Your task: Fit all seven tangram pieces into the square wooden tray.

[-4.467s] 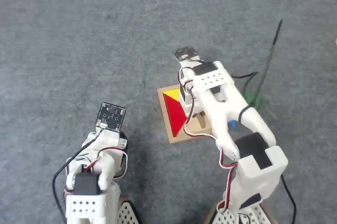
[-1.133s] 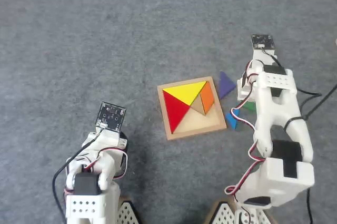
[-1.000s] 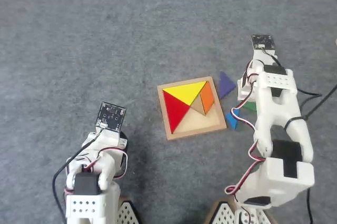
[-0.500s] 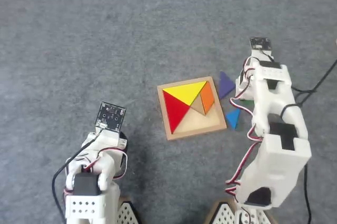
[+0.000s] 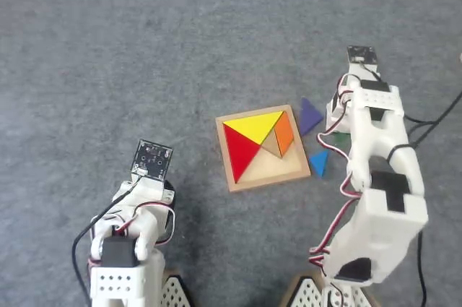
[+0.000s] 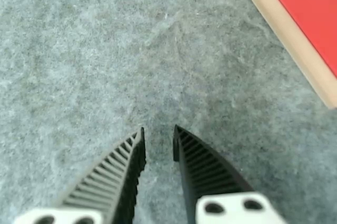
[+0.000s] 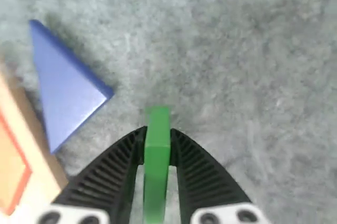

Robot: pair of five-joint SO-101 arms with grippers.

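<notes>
The square wooden tray (image 5: 242,180) holds a yellow triangle (image 5: 254,127), a red triangle (image 5: 240,150) and an orange piece (image 5: 284,133). A purple triangle (image 5: 310,114) and a blue triangle (image 5: 319,162) lie on the carpet just right of it. My right arm (image 5: 369,123) stands over a green piece (image 5: 341,137). In the right wrist view my right gripper (image 7: 157,129) is shut on that green piece (image 7: 157,145), held on edge beside the purple triangle (image 7: 66,97). My left gripper (image 6: 159,133) hovers over bare carpet near the tray's corner (image 6: 287,31), fingers slightly apart and holding nothing.
Grey carpet covers the whole table. The left arm (image 5: 137,220) sits at the front left, well away from the tray. A black cable (image 5: 433,123) trails off to the right of the right arm. Open carpet lies behind and left of the tray.
The right arm has swung from above the tray to the loose pieces on its right. In the last second it shifted slightly over the green piece. The left arm has stayed still.
</notes>
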